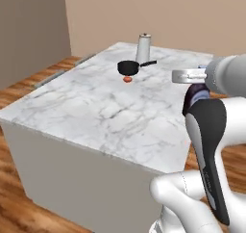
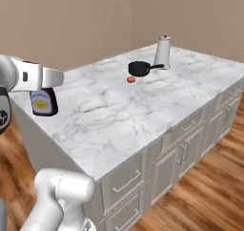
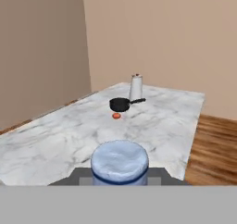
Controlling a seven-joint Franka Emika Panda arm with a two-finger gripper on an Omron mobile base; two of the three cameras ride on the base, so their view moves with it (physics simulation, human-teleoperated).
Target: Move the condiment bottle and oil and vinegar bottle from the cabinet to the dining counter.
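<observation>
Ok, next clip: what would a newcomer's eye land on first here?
Probably the big marble island, bare but for a black pan, a tall steel cylinder and a small orange thing at its far end. Next, the dark bottle with the orange-yellow label, gripped in the gripper at the island's near edge; the hand view shows its blue cap.

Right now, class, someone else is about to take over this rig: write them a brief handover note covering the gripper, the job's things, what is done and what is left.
Gripper: shut on the condiment bottle, fingers clamped at its neck; blue cap fills the bottom of the hand view.
Condiment bottle: held in the air at the near edge of the dining counter, not yet set down.
Counter also carries a black pan, a steel cylinder and a small orange item at the far end.
Done: bottle fetched.
Left: put it on the marble, then bring the oil and vinegar bottle.
</observation>
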